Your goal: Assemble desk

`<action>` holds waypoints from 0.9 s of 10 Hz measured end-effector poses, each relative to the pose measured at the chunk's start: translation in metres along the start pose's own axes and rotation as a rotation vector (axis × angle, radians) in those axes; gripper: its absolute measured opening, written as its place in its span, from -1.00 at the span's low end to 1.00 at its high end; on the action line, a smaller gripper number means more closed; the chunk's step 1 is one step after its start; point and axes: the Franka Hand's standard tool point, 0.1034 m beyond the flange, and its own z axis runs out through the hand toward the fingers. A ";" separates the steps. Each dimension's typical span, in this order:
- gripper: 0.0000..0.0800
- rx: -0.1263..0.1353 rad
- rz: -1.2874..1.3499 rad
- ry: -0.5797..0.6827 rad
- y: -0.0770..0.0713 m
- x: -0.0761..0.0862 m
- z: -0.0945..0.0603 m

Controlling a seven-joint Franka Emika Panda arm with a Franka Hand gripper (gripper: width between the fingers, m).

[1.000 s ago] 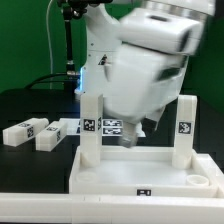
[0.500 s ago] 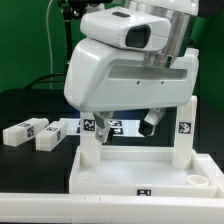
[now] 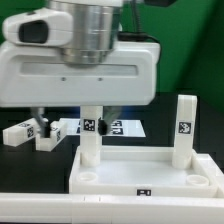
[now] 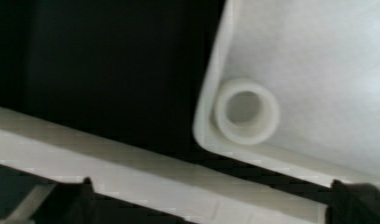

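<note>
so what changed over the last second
The arm swung toward the exterior view's left; its gripper, open and empty, now hangs by the upright leg on that side. Nothing was taken hold of or let go. The tabletop, the other upright leg, both loose legs and the marker board stayed put.
</note>
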 end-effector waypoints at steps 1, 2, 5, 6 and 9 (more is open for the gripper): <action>0.62 0.000 0.000 0.002 0.011 -0.004 0.000; 0.62 -0.001 0.004 0.001 0.010 -0.004 0.001; 0.62 0.035 0.058 -0.012 0.025 -0.014 -0.001; 0.62 0.067 0.145 -0.010 0.052 -0.031 0.001; 0.62 0.123 0.239 -0.024 0.097 -0.088 0.022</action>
